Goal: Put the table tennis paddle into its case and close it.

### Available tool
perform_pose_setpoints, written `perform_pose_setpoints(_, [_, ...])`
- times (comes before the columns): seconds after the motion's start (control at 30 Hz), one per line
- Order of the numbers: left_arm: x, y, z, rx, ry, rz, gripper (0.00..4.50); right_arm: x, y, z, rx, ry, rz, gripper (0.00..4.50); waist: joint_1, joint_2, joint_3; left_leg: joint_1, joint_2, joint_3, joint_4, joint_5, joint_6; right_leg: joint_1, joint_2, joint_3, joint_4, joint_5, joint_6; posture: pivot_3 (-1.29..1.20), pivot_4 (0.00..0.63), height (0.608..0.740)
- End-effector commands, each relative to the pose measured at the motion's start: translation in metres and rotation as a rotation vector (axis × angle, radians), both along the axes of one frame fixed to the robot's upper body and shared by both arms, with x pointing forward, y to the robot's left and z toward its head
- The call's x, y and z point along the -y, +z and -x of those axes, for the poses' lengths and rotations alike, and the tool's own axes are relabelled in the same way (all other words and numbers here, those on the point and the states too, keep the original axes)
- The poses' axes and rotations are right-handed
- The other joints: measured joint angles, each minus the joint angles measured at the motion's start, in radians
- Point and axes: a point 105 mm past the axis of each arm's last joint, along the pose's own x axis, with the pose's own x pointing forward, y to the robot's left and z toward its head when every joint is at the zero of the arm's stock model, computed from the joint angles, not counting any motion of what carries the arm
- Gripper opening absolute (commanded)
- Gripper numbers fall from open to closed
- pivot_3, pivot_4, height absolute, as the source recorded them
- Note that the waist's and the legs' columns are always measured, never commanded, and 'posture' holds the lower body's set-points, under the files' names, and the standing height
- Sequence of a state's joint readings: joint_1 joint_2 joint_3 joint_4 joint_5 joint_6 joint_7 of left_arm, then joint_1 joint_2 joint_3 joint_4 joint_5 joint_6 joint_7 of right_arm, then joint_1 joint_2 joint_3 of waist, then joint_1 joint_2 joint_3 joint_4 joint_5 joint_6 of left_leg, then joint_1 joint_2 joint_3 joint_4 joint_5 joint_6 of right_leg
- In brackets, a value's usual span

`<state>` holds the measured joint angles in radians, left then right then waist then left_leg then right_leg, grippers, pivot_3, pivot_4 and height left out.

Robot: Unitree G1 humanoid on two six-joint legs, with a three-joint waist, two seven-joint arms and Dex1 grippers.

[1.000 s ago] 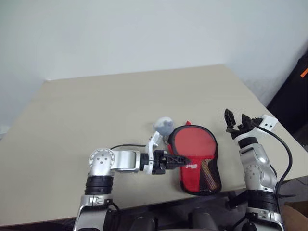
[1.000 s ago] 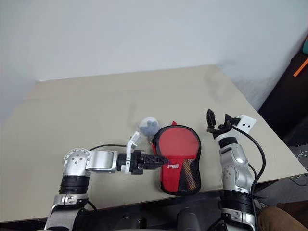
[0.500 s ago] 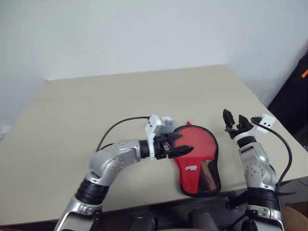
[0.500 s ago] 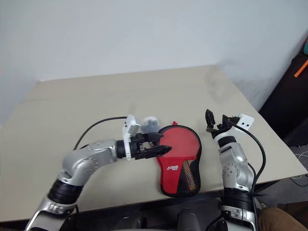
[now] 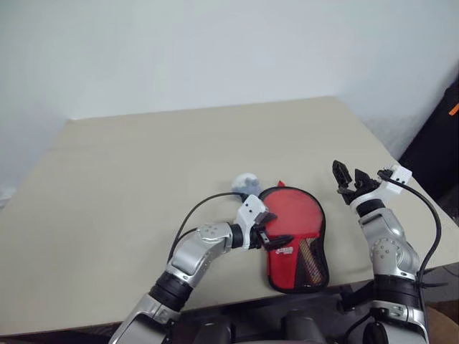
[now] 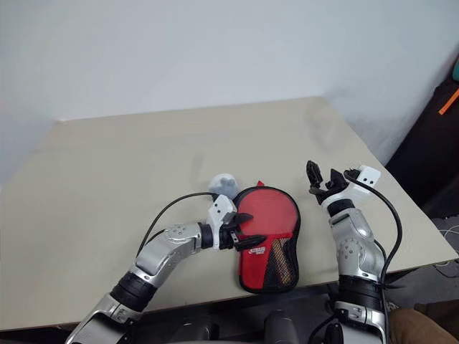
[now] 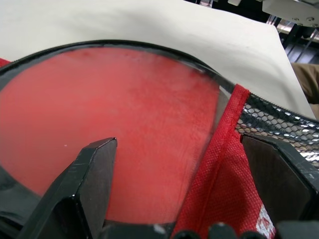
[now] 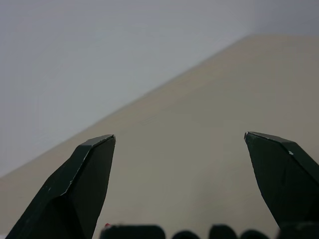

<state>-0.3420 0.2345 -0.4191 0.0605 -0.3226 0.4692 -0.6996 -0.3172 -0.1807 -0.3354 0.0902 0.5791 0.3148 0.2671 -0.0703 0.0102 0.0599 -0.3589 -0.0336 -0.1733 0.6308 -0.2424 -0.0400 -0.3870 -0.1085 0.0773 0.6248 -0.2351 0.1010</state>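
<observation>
The landmark here is the paddle-shaped soft case [image 5: 295,240] with its red front, black edging, white logo and black mesh patch. It lies flat on the beige table [image 5: 143,165], close to the edge nearest me, its rounded end toward the far side and its narrow end toward me.

The table tennis paddle's round red rubber face [image 7: 99,129] shows in my left wrist view, ringed by the case's black edge and partly covered by a red fabric flap with mesh beyond it. I cannot see its wooden handle, so I cannot tell how far in the paddle sits, nor whether the zip is closed.

My left gripper [image 5: 274,239] is at the case's left edge, about halfway along, pointing across it toward the right. Its two black fingers [image 7: 84,189] stand wide apart with nothing between them; one lies over the red face, the other over the red flap, by the white logo. I cannot tell whether they touch the fabric.

My right gripper [image 5: 349,179] is off to the right of the case, clear of it and raised above the table, pointing away from me. Its fingers [image 8: 75,189] are spread fully and hold nothing.

A small grey fluffy ball [image 5: 247,185] rests on the table just beyond the case's rounded end, on its left side.
</observation>
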Motion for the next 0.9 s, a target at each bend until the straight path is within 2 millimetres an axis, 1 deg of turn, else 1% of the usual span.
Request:
perform_pose_setpoints(0.03, [-0.004, -0.011, 0.000, -0.048, 0.025, -0.030, 4.20, -0.006, 0.029, -0.008, 0.084, 0.042, 0.001, 4.50, 0.000, 0.000, 0.000, 0.000, 0.000, 0.000, 0.000, 0.000, 0.000, 0.000, 0.000, 0.000, 0.000, 0.000, 0.000, 0.00, 0.000, 0.740])
perform_pose_setpoints(0.07, [-0.004, -0.012, 0.000, -0.061, 0.030, -0.026, 4.20, -0.007, 0.031, -0.009, 0.088, 0.044, 0.000, 4.50, 0.000, 0.001, 0.000, 0.000, 0.000, 0.000, 0.000, 0.000, 0.000, 0.000, 0.000, 0.000, 0.000, 0.000, 0.000, 0.00, 0.000, 0.740])
perform_pose_setpoints(0.2, [-0.005, -0.029, 0.008, -0.185, 0.008, -0.084, 4.20, -0.008, 0.034, -0.012, 0.086, 0.055, -0.003, 4.50, 0.000, 0.001, -0.004, 0.001, 0.000, -0.001, 0.000, 0.000, 0.000, 0.001, 0.000, 0.000, 0.000, 0.000, 0.000, 0.00, 0.000, 0.740])
perform_pose_setpoints(0.27, [-0.006, -0.034, 0.011, -0.209, 0.001, -0.114, 4.20, -0.009, 0.035, -0.013, 0.084, 0.060, -0.010, 4.50, 0.000, 0.002, -0.005, 0.003, 0.000, -0.001, 0.000, 0.000, 0.000, 0.003, 0.000, -0.001, -0.001, 0.000, 0.000, 0.00, 0.000, 0.740])
perform_pose_setpoints(0.37, [-0.008, -0.036, 0.012, -0.211, 0.000, -0.134, 4.20, -0.015, 0.038, -0.013, 0.091, 0.099, -0.025, 4.50, 0.000, 0.003, -0.006, 0.006, 0.000, -0.001, 0.000, -0.001, 0.001, 0.006, 0.000, 0.000, -0.001, 0.000, 0.000, 0.00, 0.000, 0.740])
perform_pose_setpoints(0.4, [-0.010, -0.038, 0.012, -0.209, 0.002, -0.146, 4.20, -0.027, 0.044, -0.012, 0.112, 0.168, -0.018, 4.50, 0.000, 0.003, -0.006, 0.007, 0.000, -0.001, -0.001, -0.001, 0.001, 0.006, 0.000, 0.000, -0.001, 0.000, 0.000, 0.00, 0.000, 0.740])
perform_pose_setpoints(0.5, [-0.012, -0.039, 0.011, -0.202, 0.004, -0.163, 4.20, -0.052, 0.051, -0.011, 0.137, 0.325, -0.007, 4.50, -0.001, 0.003, -0.006, 0.012, 0.000, -0.001, -0.001, -0.001, 0.001, 0.011, 0.000, 0.000, -0.002, -0.001, 0.001, 0.00, 0.000, 0.740])
perform_pose_setpoints(0.53, [-0.012, -0.039, 0.011, -0.200, 0.003, -0.165, 4.20, -0.068, 0.047, -0.016, 0.102, 0.397, 0.043, 4.50, -0.003, 0.003, -0.006, 0.013, 0.000, 0.000, -0.001, -0.001, 0.002, 0.012, 0.000, 0.000, -0.002, -0.001, 0.001, 0.00, 0.000, 0.740])
perform_pose_setpoints(0.6, [-0.011, -0.040, 0.010, -0.204, -0.001, -0.167, 4.20, -0.099, 0.030, -0.032, -0.015, 0.521, 0.144, 4.50, -0.008, 0.004, -0.006, 0.016, 0.000, 0.001, -0.002, -0.001, 0.002, 0.014, 0.000, 0.001, -0.001, -0.001, 0.001, 0.00, 0.000, 0.740])
perform_pose_setpoints(0.63, [-0.011, -0.040, 0.011, -0.207, -0.004, -0.167, 4.20, -0.109, 0.024, -0.037, -0.056, 0.557, 0.187, 4.50, -0.008, 0.004, -0.007, 0.018, 0.000, 0.001, -0.002, -0.001, 0.002, 0.015, 0.001, 0.002, -0.001, -0.001, 0.001, 0.00, 0.000, 0.740])
perform_pose_setpoints(0.67, [-0.011, -0.041, 0.010, -0.209, -0.005, -0.167, 4.20, -0.113, 0.022, -0.040, -0.076, 0.573, 0.207, 4.50, -0.008, 0.005, -0.008, 0.018, 0.000, 0.001, -0.002, -0.001, 0.002, 0.015, 0.001, 0.001, -0.001, -0.001, 0.001, 0.00, 0.000, 0.740])
perform_pose_setpoints(0.7, [-0.010, -0.041, 0.011, -0.209, -0.008, -0.168, 4.20, -0.122, 0.023, -0.044, -0.073, 0.601, 0.240, 4.50, -0.006, 0.004, -0.008, 0.018, 0.001, 0.000, -0.002, -0.001, 0.002, 0.015, 0.001, 0.001, -0.001, -0.001, 0.001, 0.00, 0.000, 0.740])
perform_pose_setpoints(0.8, [-0.009, -0.041, 0.011, -0.214, -0.015, -0.166, 4.20, -0.155, 0.031, -0.052, -0.099, 0.723, 0.210, 4.50, -0.001, 0.004, -0.009, 0.017, 0.001, -0.001, -0.002, -0.001, 0.002, 0.015, 0.002, 0.001, -0.001, -0.001, 0.001, 0.00, 0.000, 0.740])
perform_pose_setpoints(0.9, [-0.008, -0.042, 0.011, -0.216, -0.011, -0.164, 4.20, -0.170, 0.027, -0.053, -0.123, 0.780, 0.238, 4.50, -0.001, 0.004, -0.009, 0.017, 0.001, -0.001, -0.001, -0.001, 0.002, 0.015, 0.002, 0.001, -0.001, -0.001, 0.001, 0.00, 0.000, 0.740])
